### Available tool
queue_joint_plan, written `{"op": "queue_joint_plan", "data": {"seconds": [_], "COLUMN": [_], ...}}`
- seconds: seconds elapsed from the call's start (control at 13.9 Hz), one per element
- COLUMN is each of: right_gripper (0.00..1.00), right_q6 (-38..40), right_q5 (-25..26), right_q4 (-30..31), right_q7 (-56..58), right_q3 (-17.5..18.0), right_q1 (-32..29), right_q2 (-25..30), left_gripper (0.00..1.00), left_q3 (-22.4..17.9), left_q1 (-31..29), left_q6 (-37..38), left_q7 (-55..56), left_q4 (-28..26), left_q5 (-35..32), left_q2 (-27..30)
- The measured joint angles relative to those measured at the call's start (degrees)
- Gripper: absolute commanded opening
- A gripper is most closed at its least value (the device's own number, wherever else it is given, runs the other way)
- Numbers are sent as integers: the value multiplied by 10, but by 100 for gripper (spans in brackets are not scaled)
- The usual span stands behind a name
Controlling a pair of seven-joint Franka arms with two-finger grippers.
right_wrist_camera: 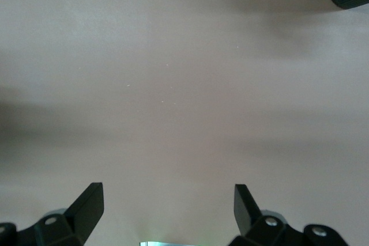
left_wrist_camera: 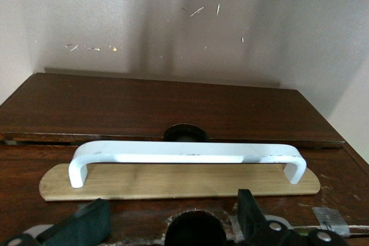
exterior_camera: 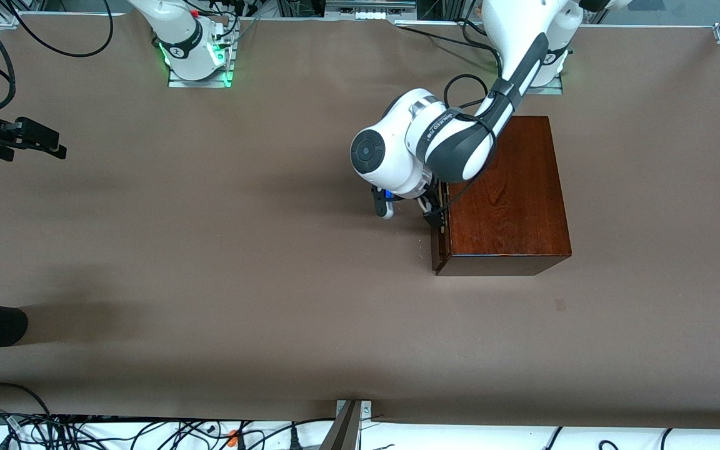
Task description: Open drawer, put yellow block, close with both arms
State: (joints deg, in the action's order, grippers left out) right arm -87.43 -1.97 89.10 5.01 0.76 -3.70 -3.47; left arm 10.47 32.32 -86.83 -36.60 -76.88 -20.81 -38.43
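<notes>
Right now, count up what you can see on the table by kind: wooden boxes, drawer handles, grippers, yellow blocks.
Wooden box: 1
White bar handle on the drawer front: 1
Grippers: 2, the left gripper at the handle, the right gripper over bare table, both open
Yellow blocks: 0 in view
Total: 4

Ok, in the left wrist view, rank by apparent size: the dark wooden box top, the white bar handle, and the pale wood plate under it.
1. Dark wooden box top
2. Pale wood plate
3. White bar handle, nearly as long but thinner
</notes>
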Motion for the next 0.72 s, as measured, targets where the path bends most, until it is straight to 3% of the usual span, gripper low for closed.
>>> {"op": "queue_joint_plan", "data": {"seconds": [0.29,0.72], "right_gripper": [100,100], "right_q6": [0,0], "right_q5": [0,0], "right_q4": [0,0], "right_q7": [0,0], "right_q3": [0,0], "right_q1": [0,0], "right_q2": [0,0], "left_gripper": [100,100], "left_q3": [5,23], "left_q1": [1,39], "left_q6": [0,-36], "left_q7": [17,272], "left_q4": [-1,41], "left_q5": [-12,-9], "left_q2": [1,31]}}
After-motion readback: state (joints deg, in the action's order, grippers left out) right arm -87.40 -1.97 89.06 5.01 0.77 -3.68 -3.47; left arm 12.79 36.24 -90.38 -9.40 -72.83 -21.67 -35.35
